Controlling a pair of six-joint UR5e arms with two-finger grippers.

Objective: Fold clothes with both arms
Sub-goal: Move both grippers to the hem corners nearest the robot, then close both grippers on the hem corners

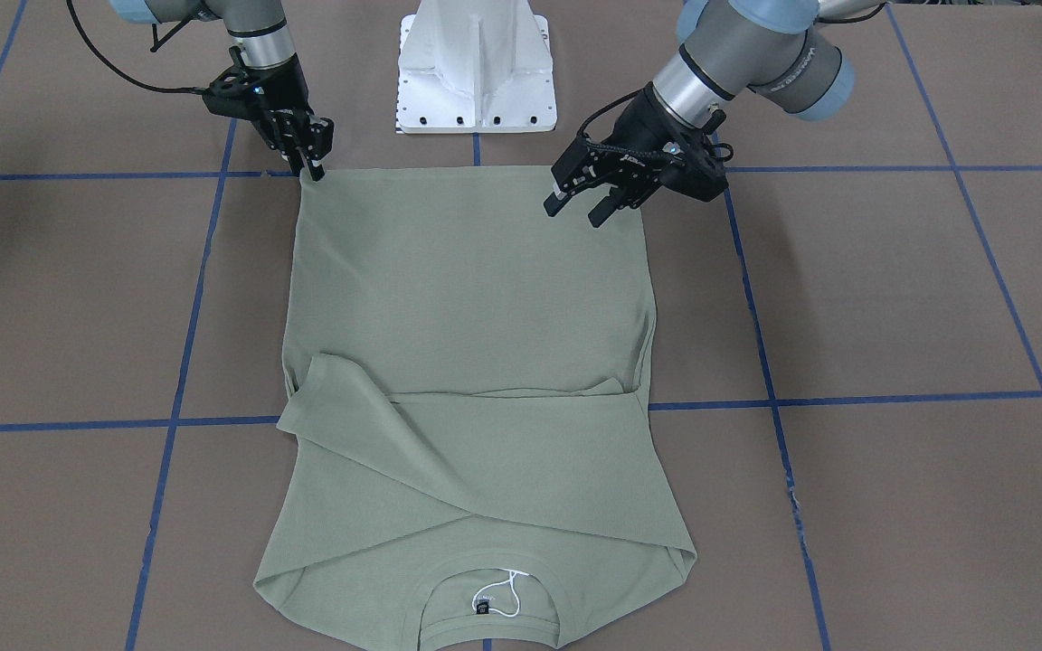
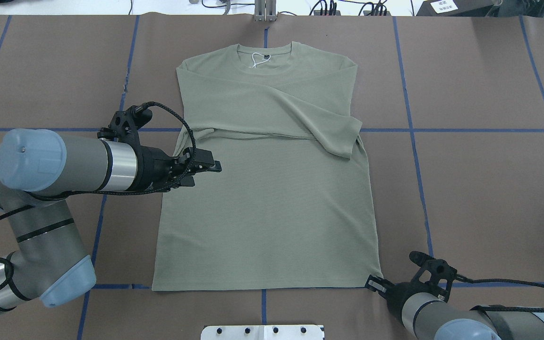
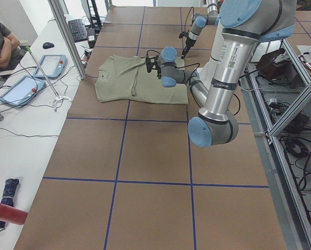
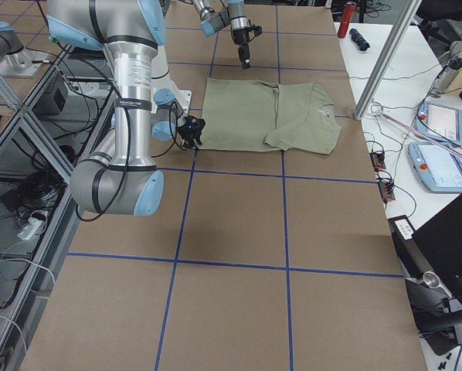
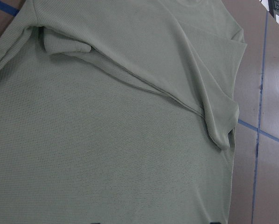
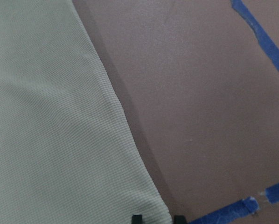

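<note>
Table (image 2: 489,189) has the shirt (image 2: 267,208) lying flat, sleeves crossed over the chest. Left gripper (image 1: 578,210) hovers with its fingers spread wide, hem just under them. Right gripper (image 1: 313,170) is narrow and looks like it's pinching the hem corner between its tips.

Shirt (image 2: 267,208) on table (image 2: 480,189), before pedestal (image 1: 476,72)

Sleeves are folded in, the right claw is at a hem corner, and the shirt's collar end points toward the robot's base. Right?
No. The hem of the shirt points toward the white base; the collar lies at the far side, as the overhead exterior view shows. The rest holds.
</note>
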